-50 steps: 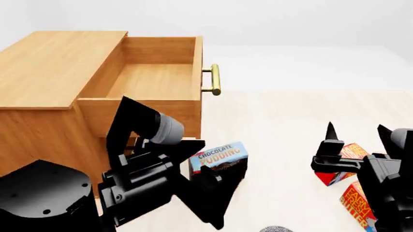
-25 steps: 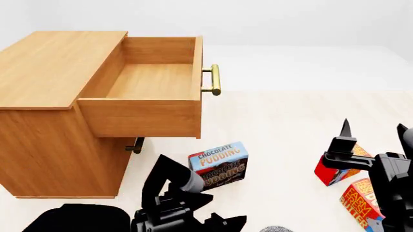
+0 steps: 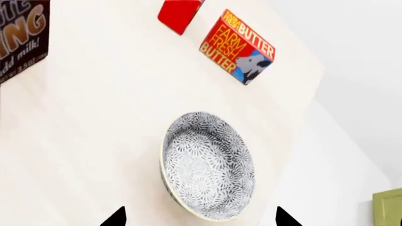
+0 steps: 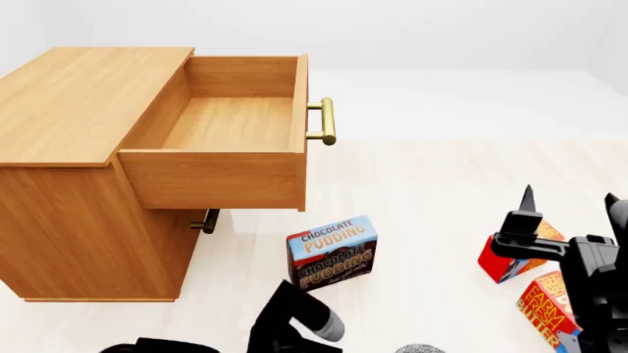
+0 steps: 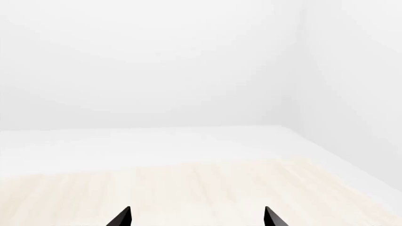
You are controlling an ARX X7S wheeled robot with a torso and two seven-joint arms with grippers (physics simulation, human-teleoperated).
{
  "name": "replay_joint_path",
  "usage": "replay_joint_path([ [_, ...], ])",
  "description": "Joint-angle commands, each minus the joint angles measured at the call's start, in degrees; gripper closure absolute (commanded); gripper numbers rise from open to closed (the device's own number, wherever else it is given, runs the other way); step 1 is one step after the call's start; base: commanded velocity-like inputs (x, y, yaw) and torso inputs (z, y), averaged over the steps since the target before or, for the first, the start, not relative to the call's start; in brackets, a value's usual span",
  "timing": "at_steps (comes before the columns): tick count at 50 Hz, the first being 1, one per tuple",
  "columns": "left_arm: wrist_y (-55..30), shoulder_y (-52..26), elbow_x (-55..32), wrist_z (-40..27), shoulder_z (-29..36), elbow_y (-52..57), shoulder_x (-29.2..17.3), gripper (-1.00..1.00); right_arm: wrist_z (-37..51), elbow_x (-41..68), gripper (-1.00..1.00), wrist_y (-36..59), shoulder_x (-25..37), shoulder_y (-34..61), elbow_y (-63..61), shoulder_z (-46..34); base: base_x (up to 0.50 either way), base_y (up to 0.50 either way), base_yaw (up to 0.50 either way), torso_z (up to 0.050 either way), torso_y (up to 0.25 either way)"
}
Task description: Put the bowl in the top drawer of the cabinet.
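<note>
The bowl (image 3: 208,165), white with a grey-blue floral pattern, lies on the pale floor just ahead of my left gripper (image 3: 199,220). That gripper is open, with one fingertip on each side of the bowl and neither touching it. In the head view the left arm (image 4: 294,323) shows at the bottom edge, beside a grey sliver of the bowl's rim (image 4: 419,348). The cabinet (image 4: 79,95) stands at the left with its top drawer (image 4: 226,125) pulled out and empty, its brass handle (image 4: 327,121) facing right. My right gripper (image 4: 571,213) hangs open over the boxes and holds nothing.
A chocolate pudding box (image 4: 332,252) stands in front of the cabinet. A red box (image 4: 510,257) and a butter box (image 4: 545,305) lie at the right under the right arm. The lower drawer's handle (image 4: 206,220) pokes out beneath the open drawer.
My left arm has dropped from in front of the cabinet to the bottom edge of the head view, uncovering the pudding box. The right gripper drifted slightly right.
</note>
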Motion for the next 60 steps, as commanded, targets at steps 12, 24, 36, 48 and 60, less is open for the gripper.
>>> replay_joint_path([
  [12,2.58,-4.87,3.75,-5.82,5.80,-8.81,6.01,-1.00,-2.16,0.29,-1.00,-3.85,-0.04,-4.27,0.20,0.88,0.00,0.00,0.00,0.000,0.000],
  [24,3.92,-4.28,6.28,-7.31,11.68,-10.94,7.95,-1.00,-3.24,-0.20,-1.00,-7.30,-1.21,-5.86,1.34,0.15,0.00,0.00,0.00,0.000,0.000],
  [36,5.58,-5.57,8.24,-9.91,15.40,-13.58,9.88,-1.00,-3.41,-1.49,-1.00,-8.51,-1.65,-4.59,2.77,-3.88,0.00,0.00,0.00,0.000,0.000],
  [48,10.17,-6.57,12.72,-8.83,19.88,-16.79,10.30,-1.00,-3.88,-3.24,-1.00,-10.45,-1.97,-3.33,5.98,-7.19,0.00,0.00,0.00,0.000,0.000],
  [60,15.20,-6.69,17.17,-5.96,24.41,-22.01,9.93,-1.00,-4.61,-3.74,-1.00,-12.43,-1.98,-4.62,7.19,-7.63,0.00,0.00,0.00,0.000,0.000],
])
